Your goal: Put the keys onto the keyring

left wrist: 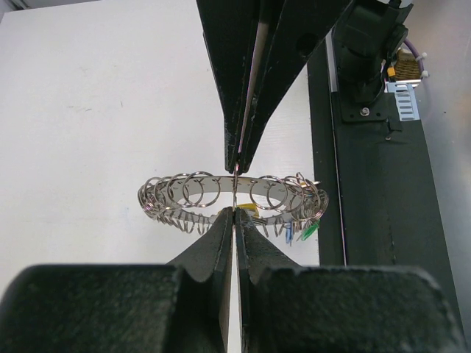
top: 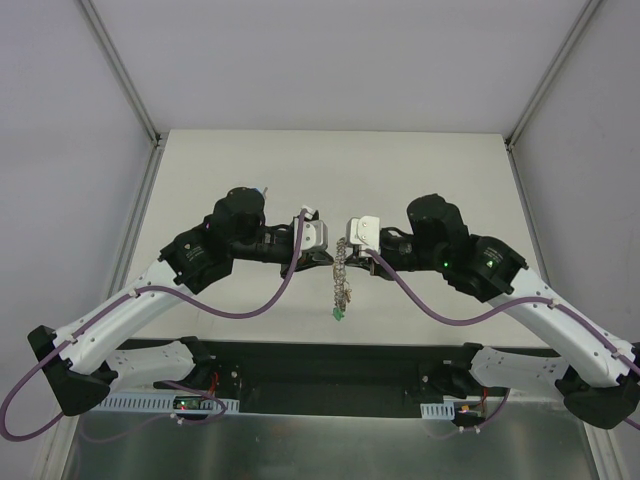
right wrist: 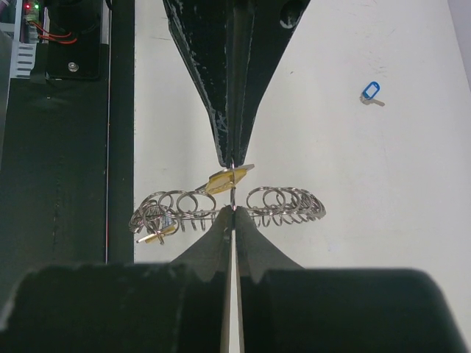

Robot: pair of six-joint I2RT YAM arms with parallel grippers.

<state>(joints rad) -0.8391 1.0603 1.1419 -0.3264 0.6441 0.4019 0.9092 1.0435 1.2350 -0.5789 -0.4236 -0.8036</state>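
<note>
1. Pinching a wire loop of the keyring (left wrist: 173, 193), the left gripper (left wrist: 234, 190) is closed tight.
2. The right gripper (right wrist: 232, 187) is closed on a loop too, beside a yellow-tagged key (right wrist: 221, 180).
3. The keyring hangs between both grippers, above the table (left wrist: 88, 110).
4. A green-tagged key (left wrist: 310, 231) dangles from it; a blue-tagged key (right wrist: 370, 91) lies apart on the table.
5. Tags are too small to read.

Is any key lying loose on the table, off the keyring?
Yes, a blue-tagged key lies alone on the table, apart from the keyring.
</note>
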